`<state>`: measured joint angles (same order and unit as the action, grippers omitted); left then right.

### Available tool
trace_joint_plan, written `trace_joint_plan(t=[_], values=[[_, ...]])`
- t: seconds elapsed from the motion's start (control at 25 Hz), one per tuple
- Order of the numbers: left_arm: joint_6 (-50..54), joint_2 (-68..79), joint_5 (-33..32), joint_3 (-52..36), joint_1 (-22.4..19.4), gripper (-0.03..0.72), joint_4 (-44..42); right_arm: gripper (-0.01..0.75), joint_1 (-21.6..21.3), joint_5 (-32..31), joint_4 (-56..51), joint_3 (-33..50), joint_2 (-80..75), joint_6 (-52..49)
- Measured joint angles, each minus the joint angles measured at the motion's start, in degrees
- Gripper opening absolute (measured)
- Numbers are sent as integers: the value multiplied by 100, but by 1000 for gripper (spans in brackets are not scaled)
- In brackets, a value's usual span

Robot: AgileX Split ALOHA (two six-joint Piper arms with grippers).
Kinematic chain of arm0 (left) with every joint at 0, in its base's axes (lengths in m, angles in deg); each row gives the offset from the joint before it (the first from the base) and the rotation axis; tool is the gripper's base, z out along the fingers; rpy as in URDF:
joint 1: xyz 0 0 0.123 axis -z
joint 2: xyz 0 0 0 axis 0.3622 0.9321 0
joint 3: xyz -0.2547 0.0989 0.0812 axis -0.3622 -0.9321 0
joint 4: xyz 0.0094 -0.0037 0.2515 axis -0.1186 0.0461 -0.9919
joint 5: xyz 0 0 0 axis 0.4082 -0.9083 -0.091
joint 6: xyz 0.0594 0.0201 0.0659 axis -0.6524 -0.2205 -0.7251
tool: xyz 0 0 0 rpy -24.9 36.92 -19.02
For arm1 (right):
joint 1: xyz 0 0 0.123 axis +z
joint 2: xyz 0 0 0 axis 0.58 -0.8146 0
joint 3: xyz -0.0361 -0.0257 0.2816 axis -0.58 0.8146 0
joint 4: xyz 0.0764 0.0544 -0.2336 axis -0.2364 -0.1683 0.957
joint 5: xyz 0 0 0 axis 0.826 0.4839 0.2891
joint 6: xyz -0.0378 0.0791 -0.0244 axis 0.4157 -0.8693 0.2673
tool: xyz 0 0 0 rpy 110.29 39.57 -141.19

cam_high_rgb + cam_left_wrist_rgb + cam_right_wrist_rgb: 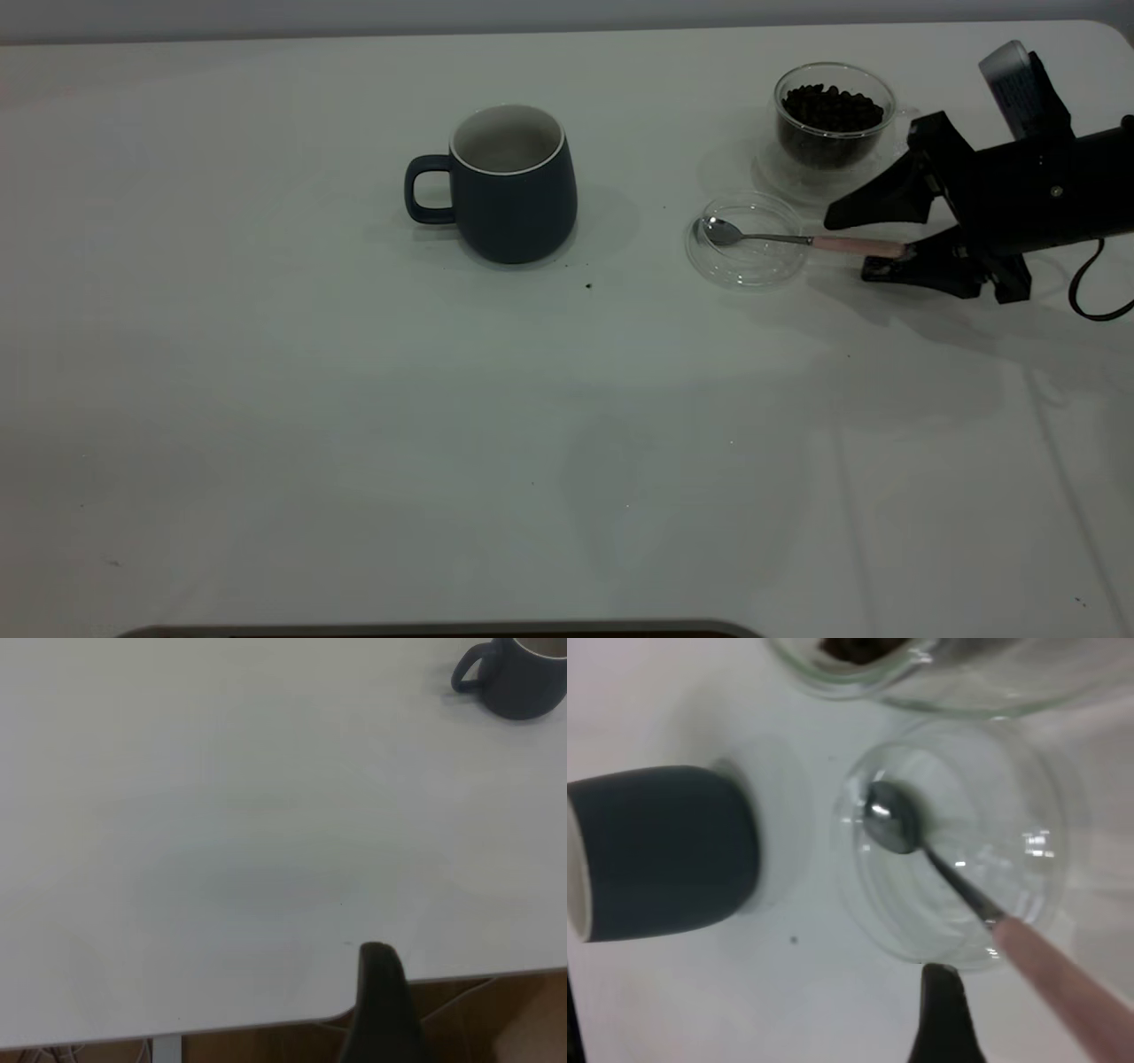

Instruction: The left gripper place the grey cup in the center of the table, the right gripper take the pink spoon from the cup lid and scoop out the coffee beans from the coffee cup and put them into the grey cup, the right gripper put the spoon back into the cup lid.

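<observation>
The grey cup (pixel 511 186) stands upright at the table's (pixel 354 425) middle back, handle to the left, and looks empty. The coffee cup (pixel 834 113), full of coffee beans (pixel 833 106), stands at the back right. In front of it lies the cup lid (pixel 749 240). The pink spoon (pixel 797 239) rests with its bowl in the lid and its handle pointing right. My right gripper (pixel 852 245) is open, jaws on either side of the handle's end. The spoon (pixel 890 819) and the lid (pixel 957 842) also show in the right wrist view. My left gripper (pixel 383 992) is parked at a table edge.
A few dark specks (pixel 588 285) lie on the table in front of the grey cup. The right arm's black cable (pixel 1085 292) hangs at the far right. The grey cup (pixel 518 673) shows far off in the left wrist view.
</observation>
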<state>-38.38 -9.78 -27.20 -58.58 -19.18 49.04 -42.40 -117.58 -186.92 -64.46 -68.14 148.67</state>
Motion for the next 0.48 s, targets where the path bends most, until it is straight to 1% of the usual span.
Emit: trace_joint_plan(t=[0.16,0.24,0.36,0.48], values=[[0,0,0,0,0,569,0,575,-334,323,623,0,202,-316],[0,0,0,0,0,569,0,575,-548,575,1268,0,541,-718],[0,0,0,0,0,569,0,575,-739,881,2511,0,1259,-1692],[0,0,0,0,0,569,0,575,-731,963,4029,0,2153,-2879]])
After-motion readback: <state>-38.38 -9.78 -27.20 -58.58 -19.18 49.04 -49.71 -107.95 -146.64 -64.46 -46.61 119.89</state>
